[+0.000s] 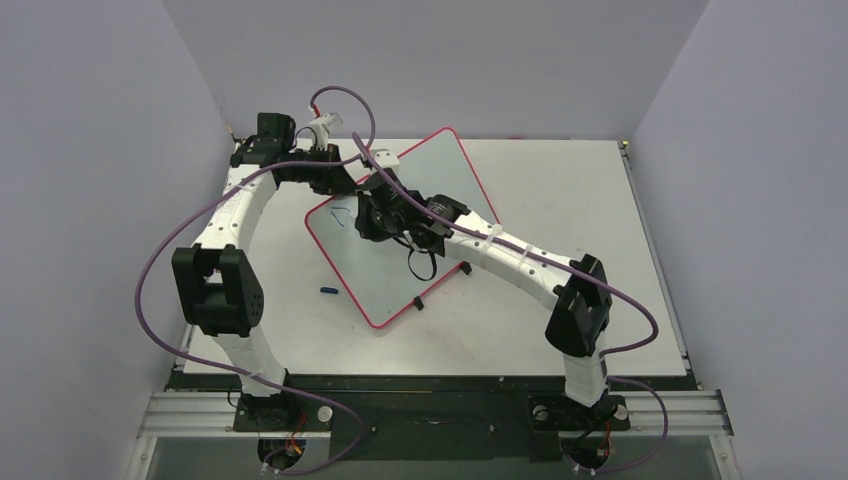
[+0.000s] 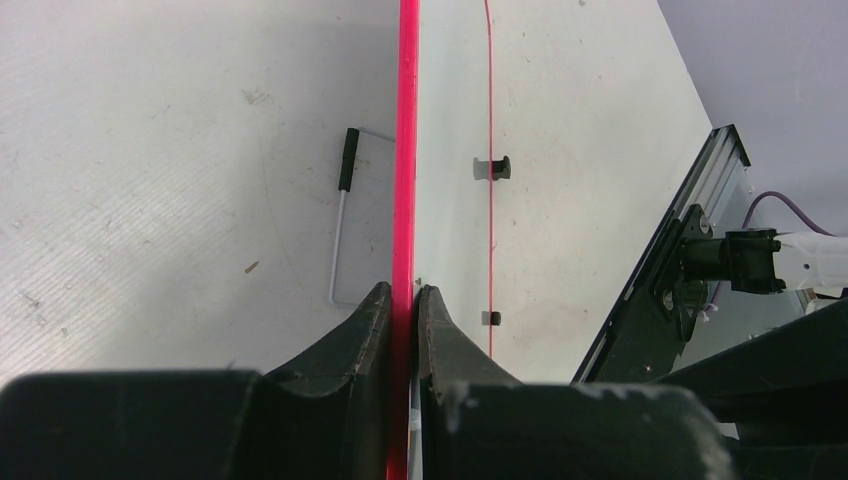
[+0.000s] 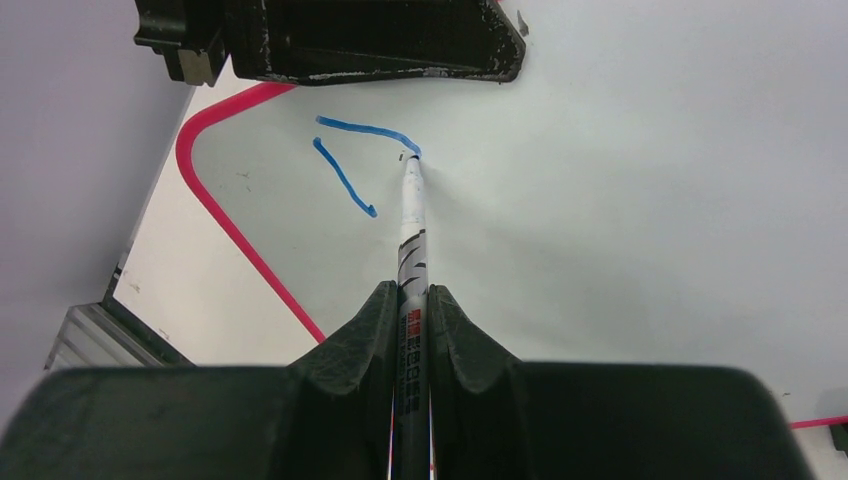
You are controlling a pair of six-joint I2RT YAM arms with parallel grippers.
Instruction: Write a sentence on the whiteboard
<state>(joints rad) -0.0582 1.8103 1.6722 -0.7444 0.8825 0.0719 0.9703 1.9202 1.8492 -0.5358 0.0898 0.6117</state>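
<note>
The whiteboard (image 1: 445, 170), white with a thin red rim, stands tilted up on the table. My left gripper (image 2: 403, 292) is shut on its red rim (image 2: 405, 150) at the far-left edge. My right gripper (image 3: 411, 295) is shut on a white marker (image 3: 411, 245), over the board's left part. The marker tip (image 3: 410, 160) touches the board at the end of a blue stroke. Of the sentence, only two short blue strokes (image 3: 345, 180) show near the board's corner, faint in the top view (image 1: 340, 215).
A small blue cap (image 1: 328, 291) lies on the table (image 1: 570, 200) just left of the board. Two black clips (image 1: 419, 303) sit on the board's near edge. A thin wire loop (image 2: 338, 230) shows beside the rim. Purple walls enclose three sides.
</note>
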